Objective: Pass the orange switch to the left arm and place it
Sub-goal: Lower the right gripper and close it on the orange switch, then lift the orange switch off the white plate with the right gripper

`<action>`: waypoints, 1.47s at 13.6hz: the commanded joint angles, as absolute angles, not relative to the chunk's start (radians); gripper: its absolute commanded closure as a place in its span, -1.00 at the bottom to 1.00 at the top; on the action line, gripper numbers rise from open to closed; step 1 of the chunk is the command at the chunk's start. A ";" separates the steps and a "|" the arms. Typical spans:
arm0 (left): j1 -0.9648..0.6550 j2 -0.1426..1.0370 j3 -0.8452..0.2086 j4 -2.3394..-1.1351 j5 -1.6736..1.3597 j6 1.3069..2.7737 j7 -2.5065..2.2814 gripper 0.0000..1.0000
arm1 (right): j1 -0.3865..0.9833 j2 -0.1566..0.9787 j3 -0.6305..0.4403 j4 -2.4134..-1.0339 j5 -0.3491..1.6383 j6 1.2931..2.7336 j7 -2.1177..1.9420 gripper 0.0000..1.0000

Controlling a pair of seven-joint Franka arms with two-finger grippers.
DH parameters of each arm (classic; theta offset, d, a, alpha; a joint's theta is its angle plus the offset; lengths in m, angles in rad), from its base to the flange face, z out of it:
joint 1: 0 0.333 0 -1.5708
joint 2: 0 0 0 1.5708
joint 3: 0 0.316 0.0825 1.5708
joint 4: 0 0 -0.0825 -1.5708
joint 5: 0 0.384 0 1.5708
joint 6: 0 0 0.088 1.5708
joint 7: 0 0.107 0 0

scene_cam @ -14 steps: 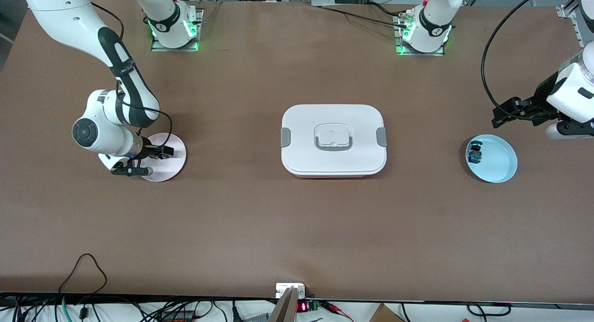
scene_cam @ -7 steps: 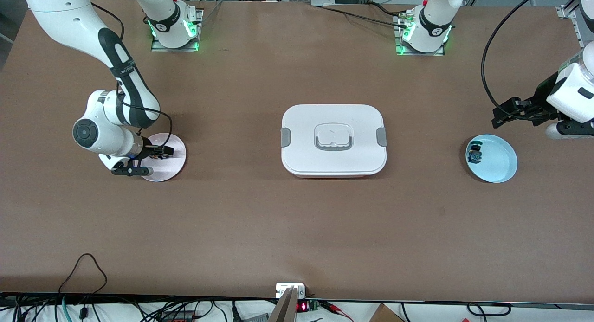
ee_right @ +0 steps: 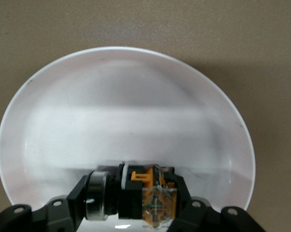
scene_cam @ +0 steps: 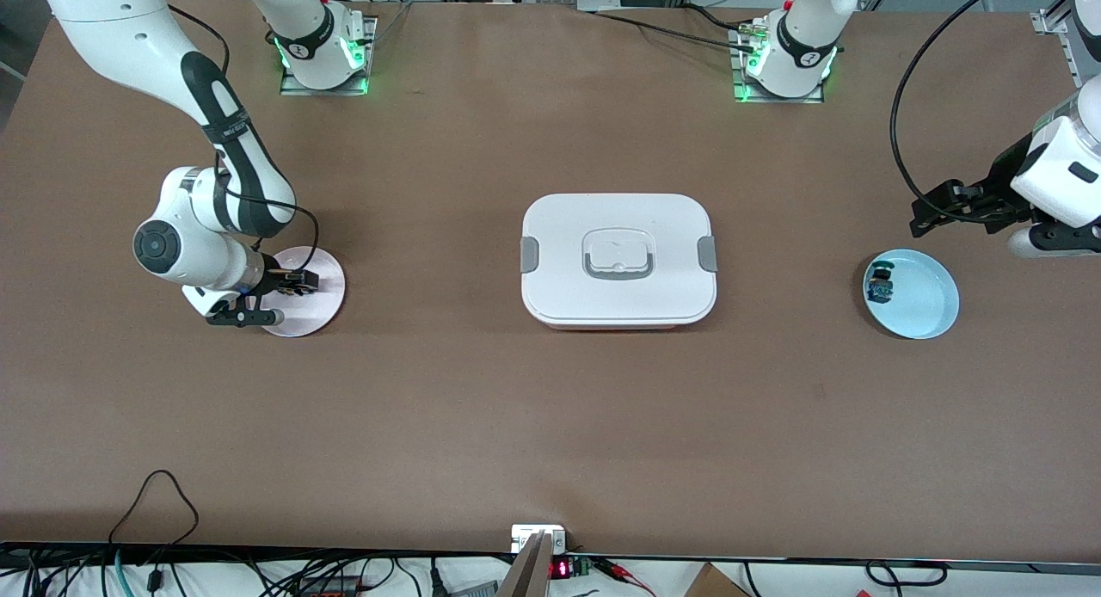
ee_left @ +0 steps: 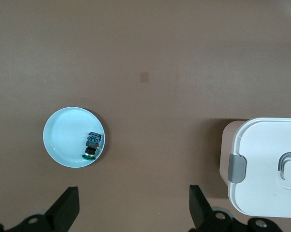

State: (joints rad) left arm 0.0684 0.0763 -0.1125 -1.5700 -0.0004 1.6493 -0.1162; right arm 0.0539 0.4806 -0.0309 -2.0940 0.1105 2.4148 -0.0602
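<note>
Orange switch [ee_right: 136,195]: lies on its side in the pale pink plate [scene_cam: 322,274] at the right arm's end of the table, directly between the right gripper's fingers. In the right wrist view its metal-ringed end points toward one finger and its clear, yellowish end toward the other, so its long axis appears to run across the jaw gap.

Right gripper [scene_cam: 288,280]: down at the plate, jaws closed on the orange switch. Whether the switch has left the plate's surface cannot be told.

Key relation: the switch is already inside this gripper's grasp, so the right arm is by far the nearer one. My judgement is that the next move is a lift straight up from the plate before any travel toward the middle of the table.

Box [scene_cam: 618,260]: white and lidded, on the table between the two grippers, well apart from the right one. It sits on the direct line to the other arm, so I expect the carry must go over or around it.

Left gripper [scene_cam: 933,214]: waits in the air with jaws spread wide and empty, over bare table just beside the light blue plate [scene_cam: 933,309].

Blue-green switch [ee_left: 92,145]: rests in the blue plate, untouched.
</note>
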 commanded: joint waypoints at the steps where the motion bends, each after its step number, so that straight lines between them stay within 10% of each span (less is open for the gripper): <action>1: 0.071 0.092 -0.118 -1.537 0.008 1.629 -0.129 -1.00 | 0.046 0.489 -0.029 -2.072 0.118 2.413 -0.090 0.73; 20: 0.067 0.092 -0.118 -1.537 0.008 1.629 -0.130 -1.00 | 0.077 0.399 -0.002 -1.635 0.132 1.895 -0.141 0.88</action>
